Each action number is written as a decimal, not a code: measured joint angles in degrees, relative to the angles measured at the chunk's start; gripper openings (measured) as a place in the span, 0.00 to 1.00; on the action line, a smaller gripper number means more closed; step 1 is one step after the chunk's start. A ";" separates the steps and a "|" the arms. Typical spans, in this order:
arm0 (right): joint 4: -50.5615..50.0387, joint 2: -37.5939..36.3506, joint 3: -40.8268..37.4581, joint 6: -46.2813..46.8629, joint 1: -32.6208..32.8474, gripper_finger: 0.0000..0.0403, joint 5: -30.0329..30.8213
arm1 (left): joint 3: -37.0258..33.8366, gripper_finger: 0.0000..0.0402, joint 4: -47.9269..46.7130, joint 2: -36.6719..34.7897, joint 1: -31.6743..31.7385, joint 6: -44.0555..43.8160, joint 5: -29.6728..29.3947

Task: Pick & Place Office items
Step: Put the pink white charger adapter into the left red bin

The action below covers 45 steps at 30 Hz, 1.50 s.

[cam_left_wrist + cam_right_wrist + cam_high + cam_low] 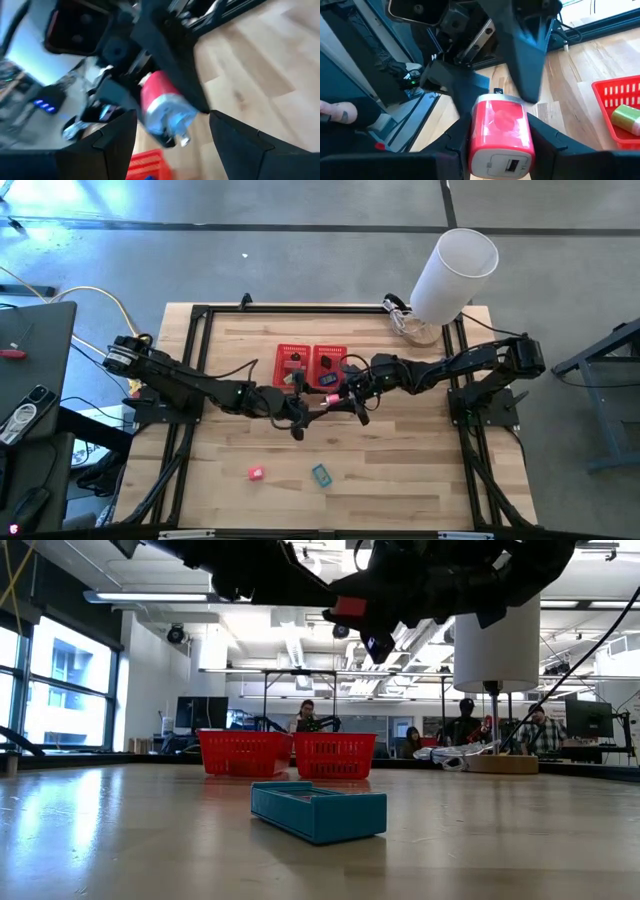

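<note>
A red-pink item with white ends [501,131] hangs above the table's middle, and my right gripper [338,394] is shut on it. My left gripper [312,406] faces it from the table's left, open. Its two fingers [116,139] stand on either side of the item [161,107]; I cannot tell whether they touch it. A teal item [321,474] and a small red-pink one [256,472] lie flat on the near part of the table. The two red mesh baskets hold dark items and a green one [626,118]. My right gripper pinches the red-pink item by its two opposite sides [524,134] between its two fingers. The fingers come about level from the table's right. The item is lifted clear of the table, its white pronged end toward my left gripper and its other white end toward my right wrist.
A big white cylinder [455,268] stands at the far right corner beside a coil of cable [405,320]. A black frame [200,315] runs round the tabletop. Bare wood lies between the baskets and the near items. People sit in the room beyond [305,718].
</note>
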 joint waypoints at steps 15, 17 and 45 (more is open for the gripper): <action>1.86 0.02 -0.02 1.25 -0.02 0.30 0.65 | 0.04 0.60 8.35 3.52 2.12 3.80 3.71; 1.93 0.02 -0.09 1.46 -0.02 0.30 0.76 | 0.04 0.60 10.63 5.07 2.03 6.01 1.66; 1.73 0.04 0.00 2.71 -0.02 0.40 0.52 | 0.07 0.33 17.90 9.11 -0.38 8.44 -7.28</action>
